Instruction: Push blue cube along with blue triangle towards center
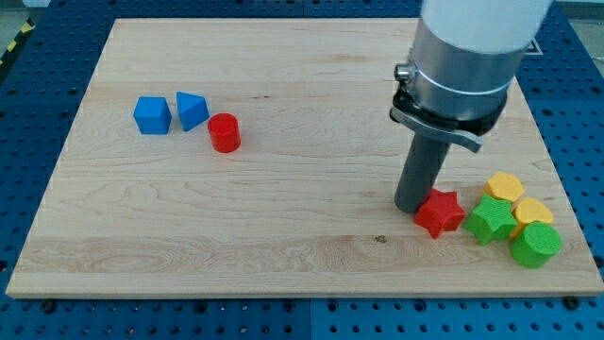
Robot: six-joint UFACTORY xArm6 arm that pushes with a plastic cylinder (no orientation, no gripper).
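The blue cube [152,115] sits at the view's left on the wooden board [283,170]. The blue triangle [192,110] stands right beside it on its right, almost touching. A red cylinder [225,132] sits just right of and below the triangle. My tip [411,206] rests on the board far to the view's right, well away from both blue blocks, touching the left side of a red star [440,212].
A cluster sits at the view's bottom right: a green star [491,220], a green cylinder [535,245], and two yellow blocks [505,187] [533,212]. The board's right edge runs close to them. The arm's grey body [467,57] hangs over the upper right.
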